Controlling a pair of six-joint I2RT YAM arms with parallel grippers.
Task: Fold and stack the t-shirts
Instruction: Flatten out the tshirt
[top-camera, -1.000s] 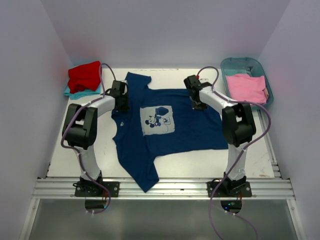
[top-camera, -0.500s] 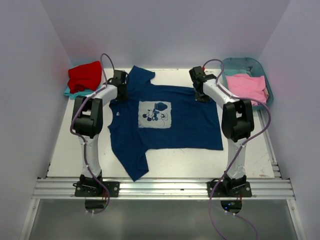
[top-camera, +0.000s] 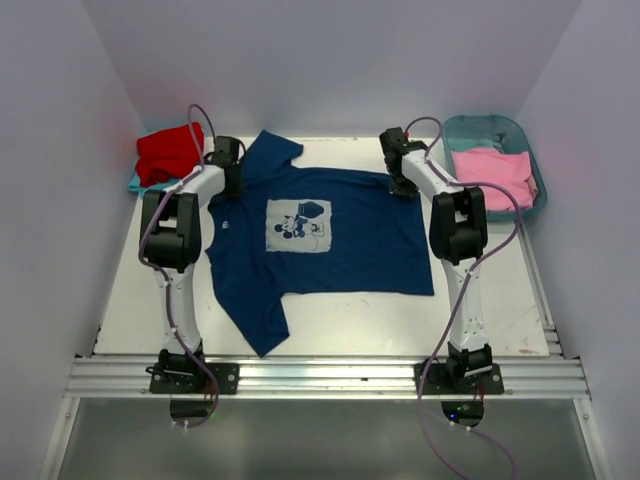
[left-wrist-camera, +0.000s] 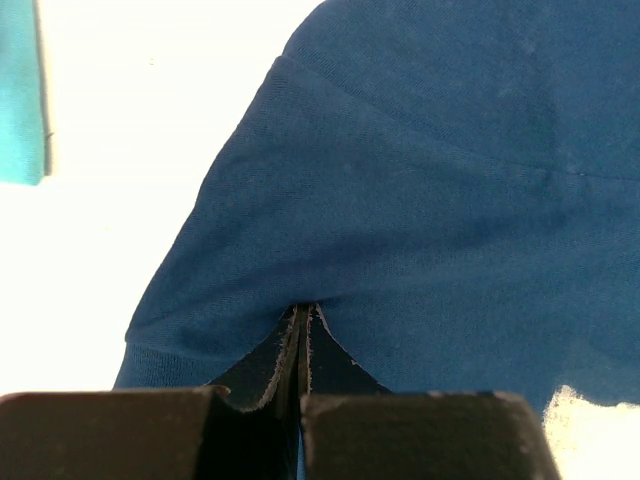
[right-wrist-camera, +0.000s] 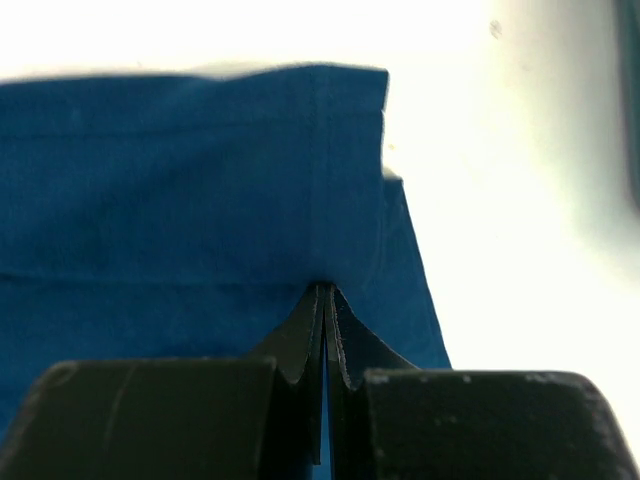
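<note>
A navy blue t-shirt (top-camera: 340, 250) with a pale square mouse print (top-camera: 298, 225) lies spread sideways across the white table. My left gripper (top-camera: 230, 186) is shut on its far-left part by the sleeve; in the left wrist view the closed tips (left-wrist-camera: 303, 312) pinch blue cloth (left-wrist-camera: 420, 200). At the shirt's far-right corner my right gripper (top-camera: 404, 188) is shut on the cloth, its tips (right-wrist-camera: 325, 290) closed on the hemmed edge (right-wrist-camera: 200, 200). A red t-shirt (top-camera: 168, 152) lies on a teal one (top-camera: 148, 186) at the far left. A pink t-shirt (top-camera: 490, 175) rests in the tub.
The teal plastic tub (top-camera: 500, 128) stands at the far right corner. White walls close in the table on three sides. A metal rail (top-camera: 320, 378) with both arm bases runs along the near edge. The teal cloth's edge (left-wrist-camera: 20, 90) shows in the left wrist view.
Both arms have stretched toward the back of the table, dragging the navy t-shirt away from the near edge and a little to the left. The cloth lies flatter.
</note>
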